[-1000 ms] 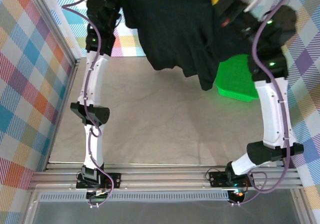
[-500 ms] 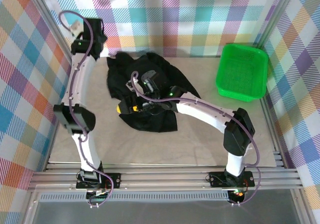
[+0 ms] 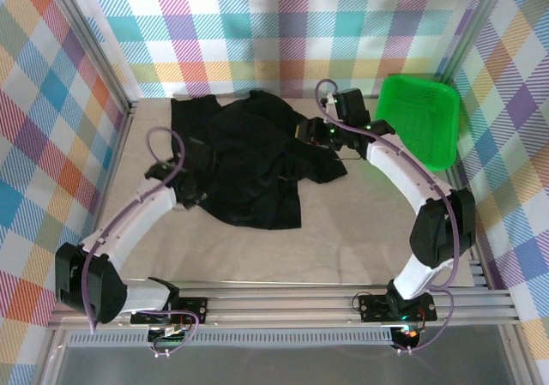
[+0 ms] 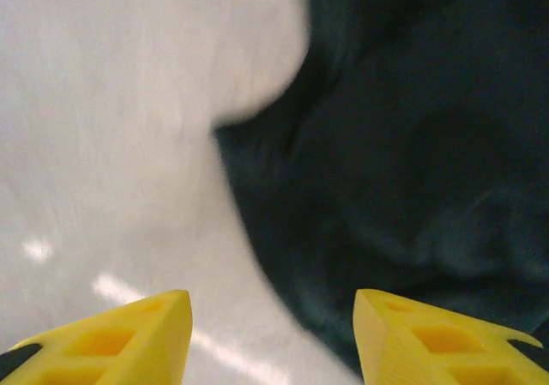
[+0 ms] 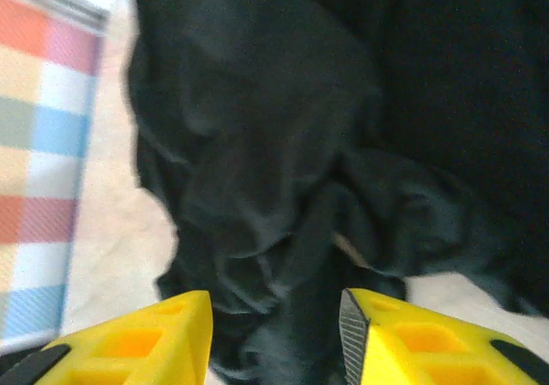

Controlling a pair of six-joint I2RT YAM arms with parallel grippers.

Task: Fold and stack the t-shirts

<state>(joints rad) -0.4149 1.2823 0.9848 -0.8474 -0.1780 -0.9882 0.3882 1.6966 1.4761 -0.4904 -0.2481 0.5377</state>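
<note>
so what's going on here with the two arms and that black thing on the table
Two robot arms are working on a black t-shirt that lies crumpled on the table, with no fold made yet. The left gripper is open at the shirt's left edge, holding nothing. The right gripper is open over bunched fabric on the shirt's right side. A green basket sits in the far right corner, apart from the shirt.

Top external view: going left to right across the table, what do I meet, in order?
Left gripper, open at the shirt's left edge → crumpled black t-shirt → right gripper, open over the shirt's right part → green basket.
</note>
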